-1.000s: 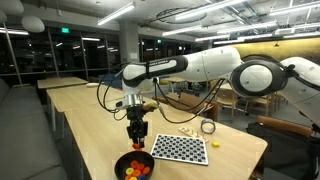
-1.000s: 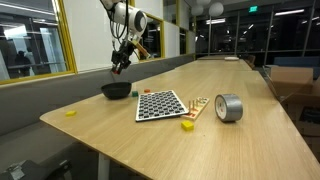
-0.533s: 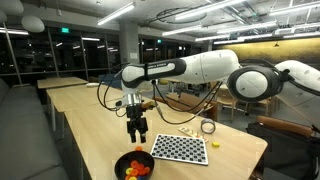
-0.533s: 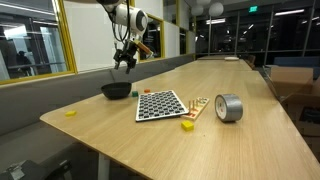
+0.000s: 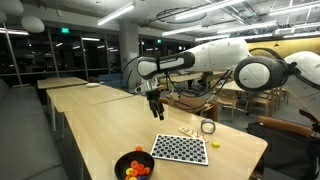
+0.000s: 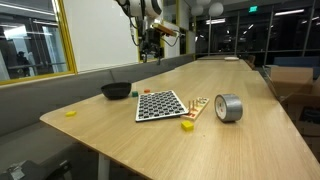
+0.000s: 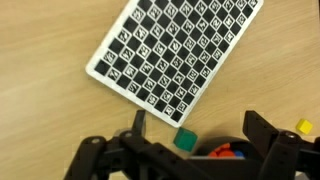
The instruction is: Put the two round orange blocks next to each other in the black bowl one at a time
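High above the table (image 5: 90, 128), the gripper (image 5: 157, 113) hung well clear of everything. In the wrist view its fingers (image 7: 270, 138) stood apart with nothing between them. The bowl (image 5: 119, 162) sat on the table just beside a corner of the board (image 5: 180, 149), far below the gripper and off to one side of it. In the wrist view only a sliver of the bowl showed at the bottom edge, down between the fingers, while the board filled the upper part of that view.

The orange blocks (image 5: 137, 169) lay inside the bowl, and a green piece (image 7: 185, 140) showed close by them in the wrist view. Whether the two discs touched was too small to tell. Being round, they had no long axis to line up with. Any further move would likely go on away from the bowl; to reach it, the arm would have to swing back over it and drop a long way.

A second earlier the gripper had hovered just above the bowl; by now it had risen and swung away across the table. The bowl, the board and the tape (image 6: 229, 107) lay where they had been.
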Action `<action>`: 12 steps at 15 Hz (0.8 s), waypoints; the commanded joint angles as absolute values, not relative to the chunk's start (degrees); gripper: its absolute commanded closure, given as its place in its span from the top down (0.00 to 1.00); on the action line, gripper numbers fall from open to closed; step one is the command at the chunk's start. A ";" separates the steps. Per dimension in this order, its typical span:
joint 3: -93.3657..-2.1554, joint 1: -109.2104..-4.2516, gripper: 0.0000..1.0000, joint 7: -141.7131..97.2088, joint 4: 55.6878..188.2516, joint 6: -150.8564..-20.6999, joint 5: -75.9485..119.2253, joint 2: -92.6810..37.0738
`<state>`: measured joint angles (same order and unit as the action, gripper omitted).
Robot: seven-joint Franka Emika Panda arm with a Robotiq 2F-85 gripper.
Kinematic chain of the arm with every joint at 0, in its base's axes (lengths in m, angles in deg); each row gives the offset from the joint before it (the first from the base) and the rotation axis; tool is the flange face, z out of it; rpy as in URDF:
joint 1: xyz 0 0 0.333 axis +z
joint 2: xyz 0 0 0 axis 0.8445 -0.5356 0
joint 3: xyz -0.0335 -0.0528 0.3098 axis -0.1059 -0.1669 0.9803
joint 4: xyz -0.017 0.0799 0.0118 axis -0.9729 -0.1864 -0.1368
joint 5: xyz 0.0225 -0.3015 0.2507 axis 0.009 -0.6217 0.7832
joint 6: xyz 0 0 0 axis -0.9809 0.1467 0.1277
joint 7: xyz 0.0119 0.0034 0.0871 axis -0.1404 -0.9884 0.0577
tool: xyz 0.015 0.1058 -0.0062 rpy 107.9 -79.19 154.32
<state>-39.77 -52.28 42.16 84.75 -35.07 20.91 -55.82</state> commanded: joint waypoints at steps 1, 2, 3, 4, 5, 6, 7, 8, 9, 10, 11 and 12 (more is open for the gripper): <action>-43.62 -53.76 1.00 36.41 97.79 -38.80 18.05 -45.29; -44.81 -53.96 1.00 34.69 100.46 -39.12 17.21 -43.29; -45.89 -54.07 1.00 32.76 102.94 -39.04 16.31 -41.45; -46.89 -54.03 1.00 30.71 105.47 -38.56 15.45 -39.63; -47.86 -53.79 1.00 28.44 108.09 -38.33 14.55 -37.89; -46.33 -55.11 1.00 25.38 110.51 -37.48 12.57 -36.20; -46.56 -55.18 1.00 22.82 113.28 -36.79 11.30 -34.45; -46.46 -55.30 1.00 20.20 116.06 -35.52 9.98 -32.67; -46.32 -55.34 1.00 17.57 118.85 -34.35 8.84 -30.97; -46.12 -55.34 1.00 14.99 121.79 -32.75 7.82 -29.17; -45.82 -55.44 1.00 12.80 124.68 -31.12 7.08 -27.27; -45.13 -55.80 1.00 12.63 127.70 -31.28 6.72 -25.11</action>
